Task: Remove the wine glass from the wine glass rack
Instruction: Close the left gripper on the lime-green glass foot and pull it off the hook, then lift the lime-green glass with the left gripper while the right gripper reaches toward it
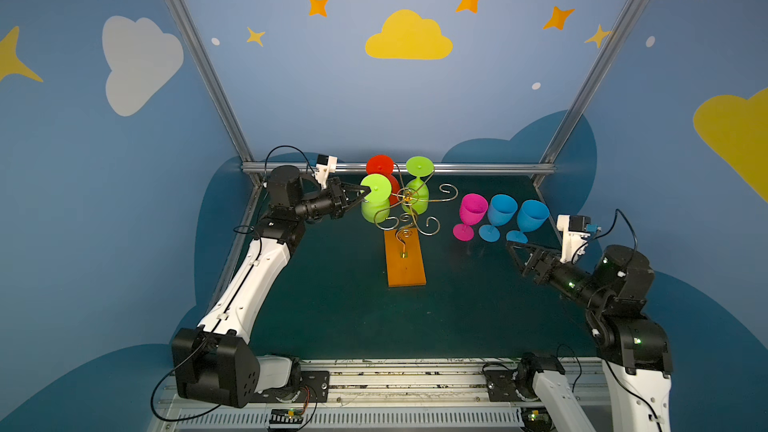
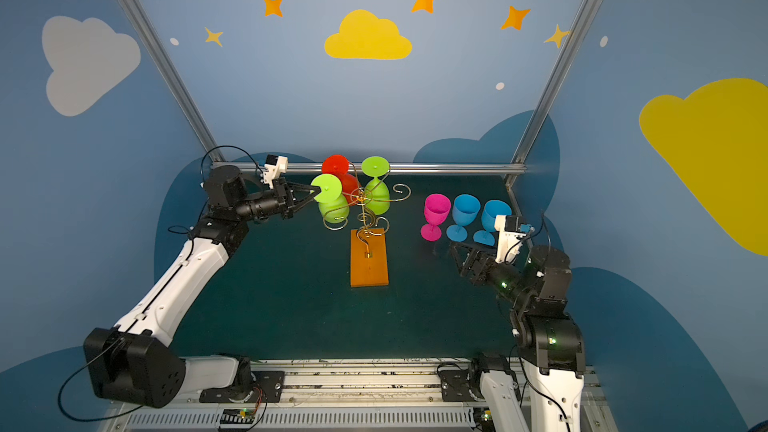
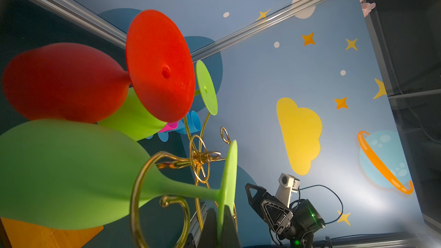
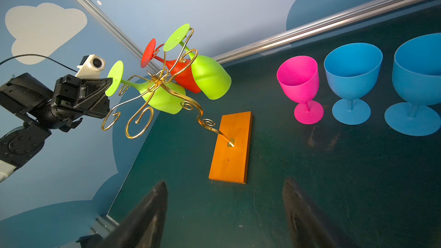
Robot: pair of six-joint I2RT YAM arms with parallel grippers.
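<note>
Left pincer (image 1: 368, 193) clamped on the foot of the hanging green wine glass (image 1: 374, 213); right pincer (image 1: 515, 257) apart beside a blue glass (image 1: 531, 217).

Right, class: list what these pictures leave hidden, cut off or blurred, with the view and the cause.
- Red glass: both top views, bowl mostly behind the nearer green glass.
- Rack base: left wrist view, mostly behind that green glass's bowl and cut by the edge.
- Outermost blue glass: right wrist view, cut by the edge.
- Right gripper: right wrist view, fingers blurred, cut by the bottom edge.
</note>
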